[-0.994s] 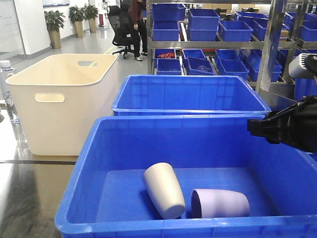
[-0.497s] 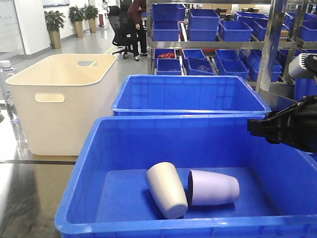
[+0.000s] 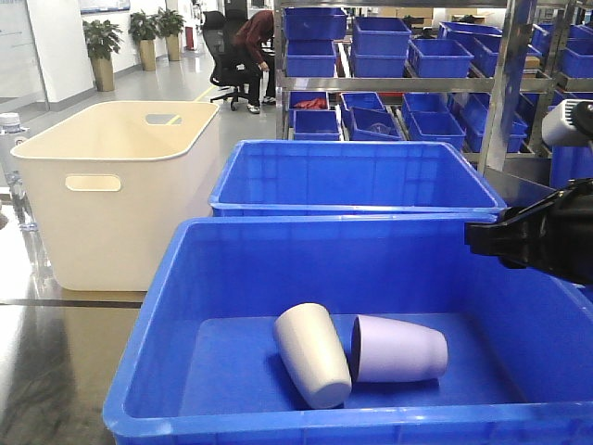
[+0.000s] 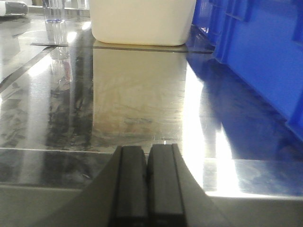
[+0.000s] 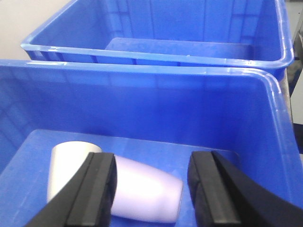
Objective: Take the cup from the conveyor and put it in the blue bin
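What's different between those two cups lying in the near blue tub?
The cream cup is off-white and points its base toward the camera; the lilac cup is pale purple and lies crosswise, its open mouth facing the cream cup. Both are plain, tapered and handleless, on their sides and close together on the floor of the blue bin.

Grey metal shelving (image 3: 505,83) filled with small blue plastic bins (image 3: 381,37) lines the back. Potted green plants (image 3: 100,42) stand along a white wall (image 3: 56,46), beside a black office chair (image 3: 227,56) on the glossy grey floor (image 3: 157,83).
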Controlling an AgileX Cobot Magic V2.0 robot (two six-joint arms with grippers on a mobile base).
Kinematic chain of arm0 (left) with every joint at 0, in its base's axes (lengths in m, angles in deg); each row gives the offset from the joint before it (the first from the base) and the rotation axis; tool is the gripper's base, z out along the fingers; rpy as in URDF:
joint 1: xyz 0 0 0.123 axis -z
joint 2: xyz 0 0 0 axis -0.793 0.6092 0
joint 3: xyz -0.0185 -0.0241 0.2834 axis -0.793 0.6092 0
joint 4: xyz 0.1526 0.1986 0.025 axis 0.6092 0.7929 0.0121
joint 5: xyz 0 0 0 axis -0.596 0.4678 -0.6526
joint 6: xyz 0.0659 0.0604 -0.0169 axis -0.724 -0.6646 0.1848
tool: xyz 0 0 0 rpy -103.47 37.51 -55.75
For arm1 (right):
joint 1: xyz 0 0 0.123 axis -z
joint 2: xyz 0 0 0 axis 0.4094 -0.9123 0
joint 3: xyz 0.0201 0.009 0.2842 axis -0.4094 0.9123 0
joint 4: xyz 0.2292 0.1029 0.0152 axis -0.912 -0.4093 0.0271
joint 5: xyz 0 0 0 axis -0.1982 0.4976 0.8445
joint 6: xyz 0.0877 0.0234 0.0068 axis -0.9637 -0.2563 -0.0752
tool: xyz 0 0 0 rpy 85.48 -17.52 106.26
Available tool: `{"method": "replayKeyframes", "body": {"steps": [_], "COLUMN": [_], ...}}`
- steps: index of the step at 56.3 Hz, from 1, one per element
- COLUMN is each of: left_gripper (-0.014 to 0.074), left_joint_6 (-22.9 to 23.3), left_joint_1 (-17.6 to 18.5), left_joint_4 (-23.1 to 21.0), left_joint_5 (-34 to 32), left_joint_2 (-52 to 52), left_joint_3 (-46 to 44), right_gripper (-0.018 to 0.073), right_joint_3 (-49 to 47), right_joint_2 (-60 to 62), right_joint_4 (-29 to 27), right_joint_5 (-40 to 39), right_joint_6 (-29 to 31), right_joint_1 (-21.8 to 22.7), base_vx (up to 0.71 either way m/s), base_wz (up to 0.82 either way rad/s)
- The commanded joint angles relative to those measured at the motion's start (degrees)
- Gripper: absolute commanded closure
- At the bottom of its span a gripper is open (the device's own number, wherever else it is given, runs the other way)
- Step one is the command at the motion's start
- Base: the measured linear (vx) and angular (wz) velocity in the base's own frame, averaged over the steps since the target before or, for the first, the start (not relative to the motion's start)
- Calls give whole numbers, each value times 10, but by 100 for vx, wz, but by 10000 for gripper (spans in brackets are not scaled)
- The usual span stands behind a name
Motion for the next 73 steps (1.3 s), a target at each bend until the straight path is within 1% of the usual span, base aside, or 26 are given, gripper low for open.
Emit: {"method": "replayKeyframes", "body": {"steps": [1, 6, 11, 21, 24, 26, 30, 37, 43, 49, 53, 59, 67, 73], "left_gripper": [604, 604, 604, 604, 604, 604, 604, 604, 604, 604, 604, 604, 604, 604], "left_joint_6": [5, 5, 5, 5, 5, 5, 5, 5, 5, 5, 5, 5, 5, 5], "left_joint_1": [-2, -2, -2, -2, -2, -2, -2, -2, -2, -2, -2, -2, -2, -2], "left_joint_4": [0, 0, 0, 0, 0, 0, 0, 0, 0, 0, 0, 0, 0, 0], "left_joint_5": [-45, -45, -45, -45, -45, -45, -45, -45, -45, -45, -45, -45, -45, -45], "left_joint_2": [-10, -10, -10, -10, -10, -10, -10, -10, -10, -10, -10, -10, -10, -10], "left_joint_3": [7, 7, 7, 7, 7, 7, 7, 7, 7, 7, 7, 7, 7, 7], "right_gripper": [169, 204, 269, 470, 545, 575, 574, 571, 571, 571, 571, 571, 571, 571], "right_joint_3": [-19, -19, -19, -19, -19, -19, -17, 32, 117, 234, 321, 414, 518, 586], "right_joint_2": [47, 88, 142, 257, 294, 316, 355, 424, 485, 549, 586, 622, 660, 681], "right_joint_4": [0, -1, -2, 1, 7, 14, 35, 82, 112, 143, 158, 156, 152, 149], "right_joint_5": [-43, -39, -27, 38, 65, 77, 108, 108, 66, -4, -66, -127, -166, -201], "right_joint_6": [-1, -2, -2, -2, -1, -1, -1, -2, -2, -2, -4, -6, -6, -6], "right_joint_1": [-1, -8, -10, -10, -9, -9, -9, -9, -9, -5, 16, 63, 121, 141], "base_vx": [0, 0, 0, 0, 0, 0, 0, 0, 0, 0, 0, 0, 0, 0], "base_wz": [0, 0, 0, 0, 0, 0, 0, 0, 0, 0, 0, 0, 0, 0]}}
